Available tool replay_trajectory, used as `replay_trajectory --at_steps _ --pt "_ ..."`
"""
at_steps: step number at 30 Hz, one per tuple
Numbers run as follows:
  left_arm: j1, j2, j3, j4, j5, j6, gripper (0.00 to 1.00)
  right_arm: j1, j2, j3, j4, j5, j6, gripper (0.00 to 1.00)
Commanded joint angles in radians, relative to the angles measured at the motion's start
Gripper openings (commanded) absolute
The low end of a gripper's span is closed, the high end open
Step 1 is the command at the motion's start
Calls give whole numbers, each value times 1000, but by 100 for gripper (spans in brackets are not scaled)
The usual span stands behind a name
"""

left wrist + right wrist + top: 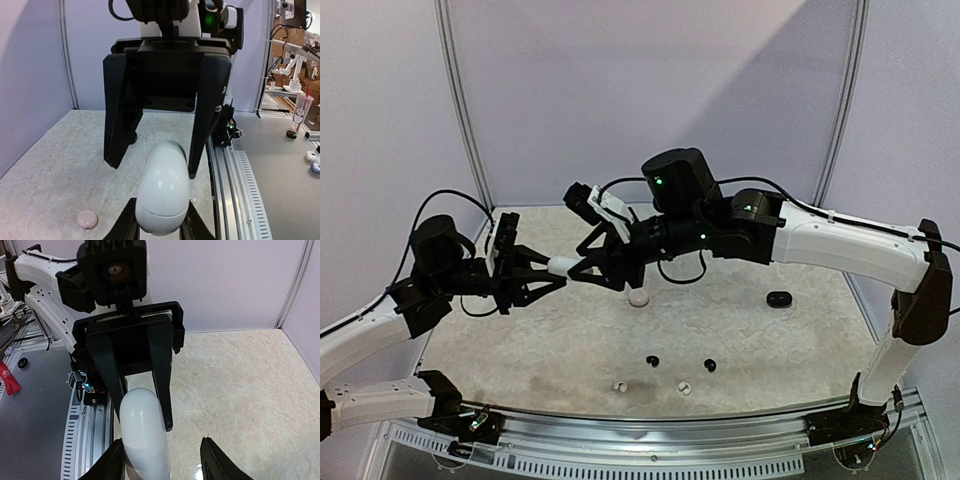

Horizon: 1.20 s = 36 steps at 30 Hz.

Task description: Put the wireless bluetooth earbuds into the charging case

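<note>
A white egg-shaped charging case (561,266) hangs in the air between both grippers, its lid seam closed. My left gripper (159,227) is shut on the near end of the case (162,192). My right gripper (162,460) is open; the case (142,432) lies against its left finger, and its right finger stands well apart. In the top view the left gripper (550,271) and the right gripper (582,266) meet tip to tip. Two black earbuds (652,360) (710,365) and two white earbuds (618,386) (685,387) lie on the table near the front edge.
A small round white case (638,297) sits on the table under the grippers, also seen in the left wrist view (87,219). A black case (779,299) lies to the right. A metal rail (240,200) runs along the table's front edge.
</note>
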Motion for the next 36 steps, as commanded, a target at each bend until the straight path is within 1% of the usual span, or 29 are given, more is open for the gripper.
replay_trajectory --at_steps 1,3,5,18,22,24,27,31,36 --pt "-10 -7 33 -107 39 144 0 -9 5 33 -12 96 2 52" --pt "-10 -11 39 -158 39 200 0 -15 1 32 -10 96 11 52" --pt "-10 -15 39 -170 38 211 0 -18 -2 32 -13 96 16 51" --pt "-10 -23 22 -103 36 147 0 -22 24 38 -47 88 13 51" --pt "-10 -22 13 -90 38 130 0 -48 31 37 -61 84 53 51" --pt "-10 -20 7 -76 26 101 0 -52 37 46 -73 83 60 51" --pt "-8 -12 -16 -33 -10 11 0 -54 53 69 -96 74 64 52" --pt "0 -6 -53 19 -46 -101 0 -59 61 76 -86 -1 77 56" --pt "4 1 -66 31 -61 -145 0 -60 60 80 -57 -65 76 61"
